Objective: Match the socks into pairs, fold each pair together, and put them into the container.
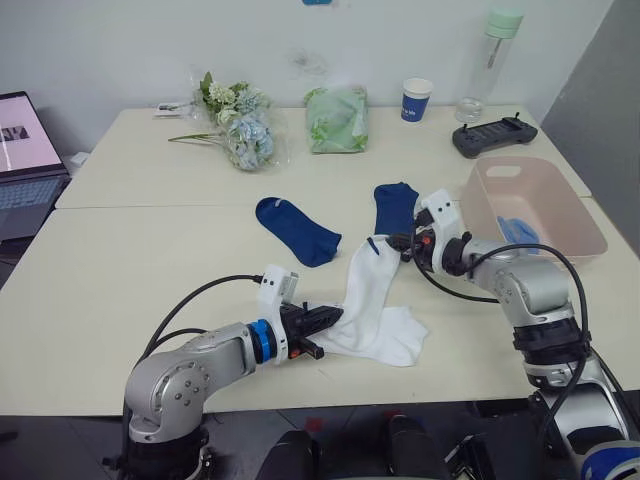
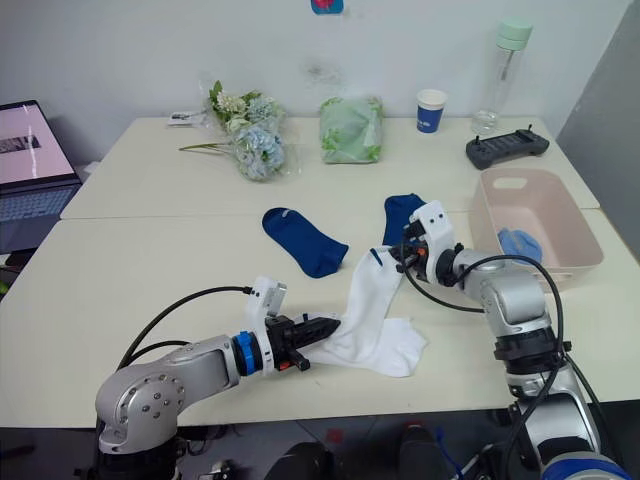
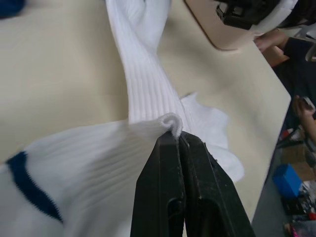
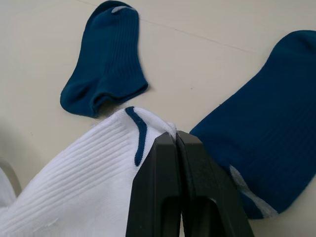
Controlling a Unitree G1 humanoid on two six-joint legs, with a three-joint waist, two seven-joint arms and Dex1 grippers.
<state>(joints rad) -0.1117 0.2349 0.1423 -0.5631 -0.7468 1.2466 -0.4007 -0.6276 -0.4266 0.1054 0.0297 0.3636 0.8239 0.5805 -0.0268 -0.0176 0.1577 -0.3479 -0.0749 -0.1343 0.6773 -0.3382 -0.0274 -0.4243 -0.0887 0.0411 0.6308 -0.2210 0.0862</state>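
Cream table [image 1: 130, 270] first: wide bare top at nine o'clock, near edge close under both arms. The pink container [image 1: 560, 235] sits at three o'clock, a light blue sock [image 1: 517, 230] inside. White socks [image 1: 375, 310] lie centre, navy socks [image 1: 297, 230] just beyond. Left gripper [image 1: 325, 318] is pinched tight on one white end, right gripper [image 1: 405, 243] clamped on the trimmed cuff. Best to keep tension even, folding toward twelve, clear of the edge.
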